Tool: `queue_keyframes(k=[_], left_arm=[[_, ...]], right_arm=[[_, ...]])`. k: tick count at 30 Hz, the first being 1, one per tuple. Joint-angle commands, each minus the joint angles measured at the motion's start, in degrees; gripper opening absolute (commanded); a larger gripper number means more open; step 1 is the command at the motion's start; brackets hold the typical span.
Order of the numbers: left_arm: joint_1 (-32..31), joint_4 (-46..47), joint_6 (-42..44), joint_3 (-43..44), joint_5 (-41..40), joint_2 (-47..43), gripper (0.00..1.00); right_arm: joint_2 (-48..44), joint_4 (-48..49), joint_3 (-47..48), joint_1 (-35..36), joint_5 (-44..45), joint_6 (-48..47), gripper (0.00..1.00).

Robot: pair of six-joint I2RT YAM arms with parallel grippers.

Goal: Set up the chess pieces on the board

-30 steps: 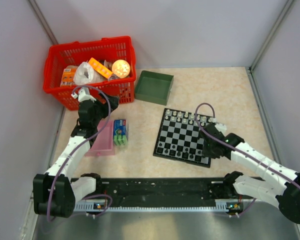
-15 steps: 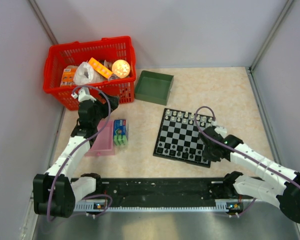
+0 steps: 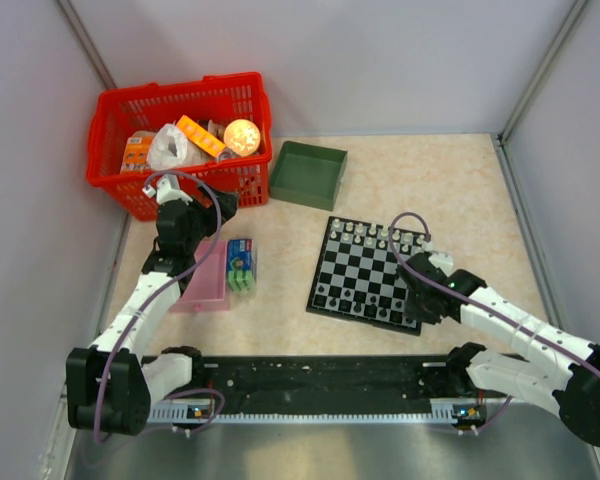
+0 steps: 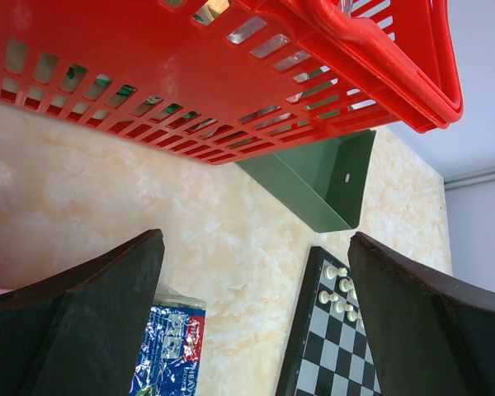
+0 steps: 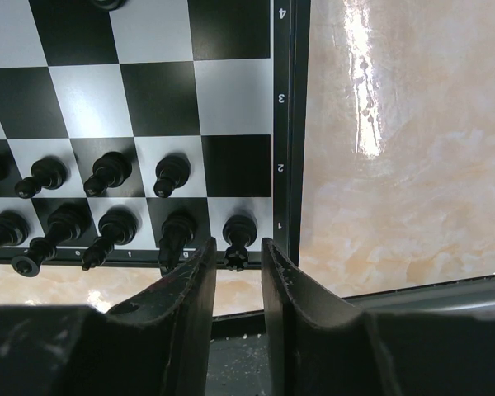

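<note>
— Any writing to read?

— Only on the board (image 3: pixel 365 272). Its black rim carries the digits 4, 3, 2, 1 running toward the near corner, clear in the right wrist view. The marks along the near rim are too small to make out, and so is the print on the blue packet (image 3: pixel 241 262).

— Where is the board?

— Flat on the bench (image 3: pixel 450 190), right of centre, nearer than the green tray (image 3: pixel 308 172). White chess pieces (image 3: pixel 380 236) line its far edge, and black ones (image 5: pixel 107 173) stand in two rows along the near edge.

— And the right hand?

— The right hand (image 5: pixel 238 247) is low over the near right corner, its jaws a narrow slot. A black corner piece (image 5: pixel 239 229) stands on the square beside the 1, right at the mouth of that slot; it looks free of both fingers.

— The left hand?

— The left hand (image 4: pixel 256 242) is spread wide and holds nothing, near the red basket (image 3: pixel 180 90), above the pink tray (image 3: pixel 205 285).
</note>
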Motion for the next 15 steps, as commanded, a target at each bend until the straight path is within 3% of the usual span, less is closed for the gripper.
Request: queue_keyframes(k=[1, 9, 11, 15], left_arm=[[0.3, 3.7, -0.3, -0.2, 0.5, 0.3, 0.99], [0.3, 3.7, -0.6, -0.3, 0.5, 0.1, 0.99], [0.3, 3.8, -0.6, -0.4, 0.7, 0.1, 0.99], [0.3, 3.8, -0.6, -0.5, 0.7, -0.3, 0.99]], right_arm=[[-1.1, 1.2, 0.6, 1.0, -0.1, -0.2, 0.31], [-2.3, 1.8, 6.1, 0.9, 2.8, -2.5, 0.45], [-1.4, 3.4, 8.2, 0.9, 5.3, -4.4, 0.52], [3.2, 6.7, 12.5, 0.7, 8.1, -9.0, 0.54]])
